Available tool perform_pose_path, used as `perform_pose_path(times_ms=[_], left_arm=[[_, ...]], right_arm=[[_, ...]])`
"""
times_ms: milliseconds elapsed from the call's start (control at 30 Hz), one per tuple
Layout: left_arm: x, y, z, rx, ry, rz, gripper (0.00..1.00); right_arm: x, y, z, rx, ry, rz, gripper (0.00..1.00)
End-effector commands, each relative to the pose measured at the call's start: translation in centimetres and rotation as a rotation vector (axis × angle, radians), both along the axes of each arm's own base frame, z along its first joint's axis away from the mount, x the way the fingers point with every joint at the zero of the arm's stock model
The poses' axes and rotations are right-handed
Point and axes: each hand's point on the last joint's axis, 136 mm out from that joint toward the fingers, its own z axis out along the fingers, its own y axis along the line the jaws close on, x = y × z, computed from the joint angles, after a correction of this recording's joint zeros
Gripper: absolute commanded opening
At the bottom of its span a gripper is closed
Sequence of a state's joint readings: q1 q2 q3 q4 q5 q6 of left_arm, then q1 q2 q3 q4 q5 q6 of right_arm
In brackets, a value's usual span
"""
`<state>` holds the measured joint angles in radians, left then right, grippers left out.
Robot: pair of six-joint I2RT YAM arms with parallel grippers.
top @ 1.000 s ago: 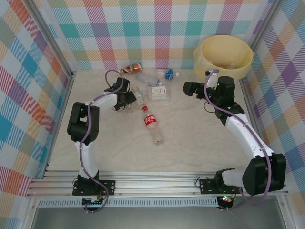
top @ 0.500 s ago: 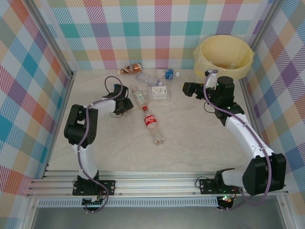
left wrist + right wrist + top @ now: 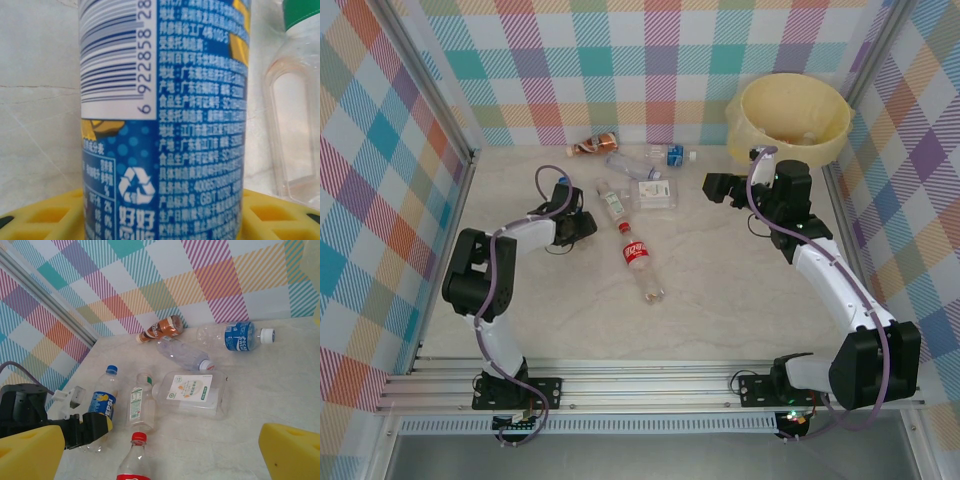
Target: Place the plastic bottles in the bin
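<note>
Nearest me on the surface [image 3: 720, 290] lies the red-labelled bottle [image 3: 638, 258], on its side and apart from both arms. Beyond it my left pincer [image 3: 580, 222] is clamped on the blue-labelled bottle [image 3: 200, 125], its yellow pads [image 3: 40, 217] pressing either side of the label. Just beside that sits the green-capped bottle [image 3: 137, 402]. My right pincer [image 3: 717, 186] is spread wide and holds nothing. Further back lie the flat white-labelled bottle [image 3: 192, 390], a clear bottle [image 3: 182, 354], a white-capped bottle [image 3: 240, 336] and a brown bottle [image 3: 162, 328] by the wall. The bin [image 3: 760, 135] stands in the far right corner.
</note>
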<state>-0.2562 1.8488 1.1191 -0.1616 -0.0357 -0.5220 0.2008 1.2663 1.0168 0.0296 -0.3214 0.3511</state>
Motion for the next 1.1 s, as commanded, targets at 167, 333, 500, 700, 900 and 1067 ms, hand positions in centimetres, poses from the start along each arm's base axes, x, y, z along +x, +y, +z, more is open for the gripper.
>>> perform_pose_path(times_ms=[167,333,500,700,900,1067], left_arm=[[-0.1,0.2,6.7,0.006,-0.184,-0.092,0.41],[-1.7,-2.0,12.2,-0.056,-0.293,-0.242,0.40],[-4.1,-7.6,16.9,-0.197,-0.381,-0.466,0.39],[-7.1,-14.3,21.5,-0.416,-0.477,-0.736,0.39],[-10.1,-18.7,24.7,-0.555,-0.528,-0.943,0.39],[-11.2,-21.1,26.2,-0.624,-0.556,-1.016,0.39]], right_arm=[[-1.1,1.4,2.0,-0.002,-0.062,0.074,1.00],[-1.4,2.4,2.0,0.041,-0.019,0.098,1.00],[-2.3,4.5,2.6,0.093,0.016,0.185,1.00],[-3.5,7.1,4.8,0.118,-0.011,0.274,1.00],[-5.2,10.0,6.5,0.177,0.003,0.444,1.00],[-6.5,11.8,7.3,0.196,-0.031,0.550,1.00]])
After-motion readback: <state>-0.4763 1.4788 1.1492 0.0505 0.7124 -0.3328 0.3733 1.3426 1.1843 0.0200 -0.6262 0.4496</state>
